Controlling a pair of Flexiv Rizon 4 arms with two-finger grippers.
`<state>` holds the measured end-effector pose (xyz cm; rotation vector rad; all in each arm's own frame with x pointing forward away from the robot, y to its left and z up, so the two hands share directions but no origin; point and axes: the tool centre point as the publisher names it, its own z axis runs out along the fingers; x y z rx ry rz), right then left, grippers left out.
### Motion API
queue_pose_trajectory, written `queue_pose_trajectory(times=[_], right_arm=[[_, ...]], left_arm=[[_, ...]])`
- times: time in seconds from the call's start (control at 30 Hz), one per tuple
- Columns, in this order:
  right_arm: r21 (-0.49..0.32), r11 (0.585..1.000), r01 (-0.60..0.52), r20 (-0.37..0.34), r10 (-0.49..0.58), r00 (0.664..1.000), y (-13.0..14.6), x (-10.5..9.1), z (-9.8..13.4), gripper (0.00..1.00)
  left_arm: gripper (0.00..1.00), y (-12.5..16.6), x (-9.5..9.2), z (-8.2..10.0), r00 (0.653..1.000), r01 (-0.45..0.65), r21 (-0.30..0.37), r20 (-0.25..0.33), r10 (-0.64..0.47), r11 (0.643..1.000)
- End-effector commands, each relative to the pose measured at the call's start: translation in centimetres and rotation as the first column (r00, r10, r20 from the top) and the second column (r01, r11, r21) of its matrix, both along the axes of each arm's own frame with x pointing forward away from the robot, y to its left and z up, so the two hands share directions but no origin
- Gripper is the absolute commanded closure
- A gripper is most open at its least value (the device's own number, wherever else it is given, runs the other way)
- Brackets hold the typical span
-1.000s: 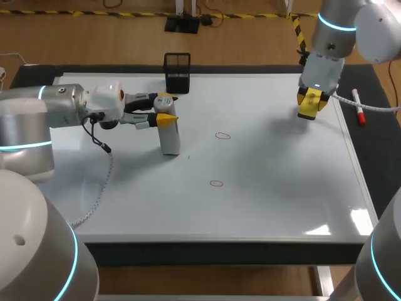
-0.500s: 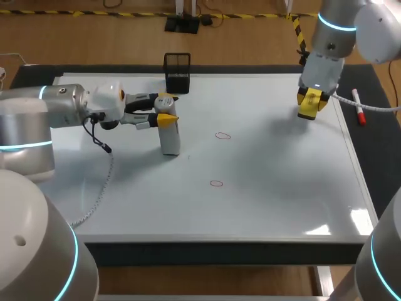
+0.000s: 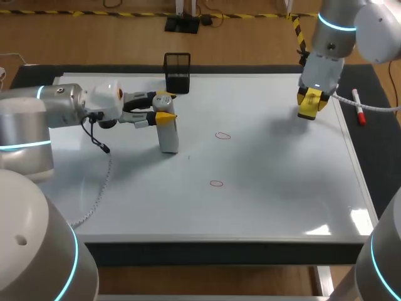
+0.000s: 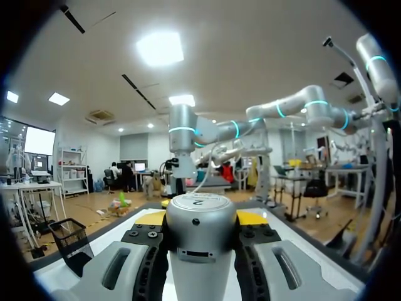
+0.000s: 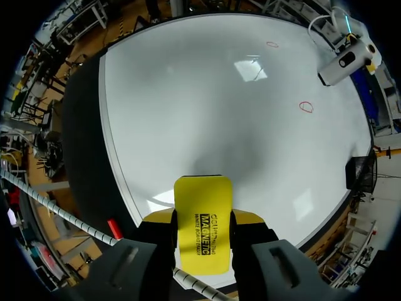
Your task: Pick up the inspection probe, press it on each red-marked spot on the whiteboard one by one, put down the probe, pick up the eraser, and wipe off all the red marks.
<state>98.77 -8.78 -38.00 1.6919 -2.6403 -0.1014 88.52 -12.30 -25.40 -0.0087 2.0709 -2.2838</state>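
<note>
Whiteboard of glossy white with a thin silver frame (image 3: 263,235) covers most of the dark-matted surface. Two small red oval outlines are drawn on it near the middle: the farther red mark (image 3: 222,135) and the nearer red mark (image 3: 216,183), well apart from each other, the nearer one slightly to the left.

From the left comes the left arm, reaching level over the board. Its left gripper (image 3: 165,109) clamps the top of the inspection probe, a pale grey-white cylinder with a rounded metal cap (image 3: 169,139) — one yellow tip on the far side, one on the near side. The left wrist view shows both fingers pressed against the cap from two sides. The probe stands upright on the left half of the board, its lower end down at the board's face, to the left of both red marks and touching neither. A thin grey cable (image 3: 100,188) trails from the left arm across the board toward its near left part.

At the far right, the right arm hangs down over the board. Its right gripper (image 3: 311,103) holds the flat yellow rectangular eraser (image 5: 202,207) between its fingers, which grip it by its two long edges. The eraser sits over the far right part of the board, well apart from the marks — a soft shadow lies on the board beneath it.

At the far edge stands a black wire-mesh pen holder (image 3: 177,72), just beyond the probe. On the dark mat to the right of the board lies a red-and-white marker pen (image 3: 358,113).
</note>
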Motion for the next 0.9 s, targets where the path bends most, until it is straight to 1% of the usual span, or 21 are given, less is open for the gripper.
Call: queue_pose_trajectory(times=[0.03, 0.2, 0.27, 0.3, 0.33, 0.43, 0.53, 0.6, 0.67, 0.83, 0.9], right_arm=[[-0.002, 1.000, -0.002, 0.001, 0.002, 1.000, -0.1, 0.0, 0.1, 1.00], [-0.002, 1.000, -0.002, 0.001, 0.002, 1.000, -0.1, 0.0, 0.1, 1.00], [-0.002, 1.000, -0.002, 0.001, 0.002, 1.000, -0.1, 0.0, 0.1, 1.00], [-0.002, 1.000, -0.002, 0.001, 0.002, 1.000, -0.1, 0.0, 0.1, 1.00], [-0.002, 1.000, -0.002, 0.001, 0.002, 1.000, -0.1, 0.0, 0.1, 1.00], [-0.002, 1.000, -0.002, 0.001, 0.002, 1.000, -0.1, 0.0, 0.1, 1.00], [-0.002, 1.000, -0.002, 0.001, 0.002, 1.000, -0.1, 0.0, 0.1, 1.00], [-0.002, 1.000, -0.002, 0.001, 0.002, 1.000, -0.1, 0.0, 0.1, 1.00], [-0.002, 1.000, -0.002, 0.001, 0.002, 1.000, -0.1, 0.0, 0.1, 1.00], [-0.002, 1.000, -0.002, 0.001, 0.002, 1.000, -0.1, 0.0, 0.1, 1.00], [-0.002, 1.000, -0.002, 0.001, 0.002, 1.000, -0.1, 0.0, 0.1, 1.00]], left_arm=[[1.00, 0.8, 0.4, 1.6, 1.000, -0.022, 0.017, 0.006, 0.022, 1.000], [1.00, 2.2, 2.2, 3.1, 0.998, -0.057, 0.034, 0.031, 0.056, 0.998], [1.00, 2.9, 2.9, 3.6, 0.996, -0.080, 0.047, 0.038, 0.078, 0.996], [1.00, 3.2, 3.1, 3.8, 0.995, -0.088, 0.040, 0.043, 0.086, 0.995], [1.00, 3.5, 3.4, 4.0, 0.994, -0.097, 0.046, 0.046, 0.095, 0.994], [1.00, 4.4, 4.2, 4.3, 0.992, -0.123, 0.052, 0.048, 0.120, 0.991], [1.00, 5.6, 5.1, 4.6, 0.988, -0.146, 0.030, 0.048, 0.145, 0.989], [1.00, 6.4, 5.7, 4.8, 0.986, -0.164, 0.041, 0.045, 0.163, 0.986], [1.00, 7.2, 6.3, 4.9, 0.983, -0.178, 0.032, 0.040, 0.177, 0.983], [1.00, 9.9, 7.7, 5.0, 0.974, -0.226, 0.030, 0.023, 0.225, 0.974], [1.00, 11.0, 8.2, 5.0, 0.968, -0.251, 0.037, 0.025, 0.250, 0.967]])
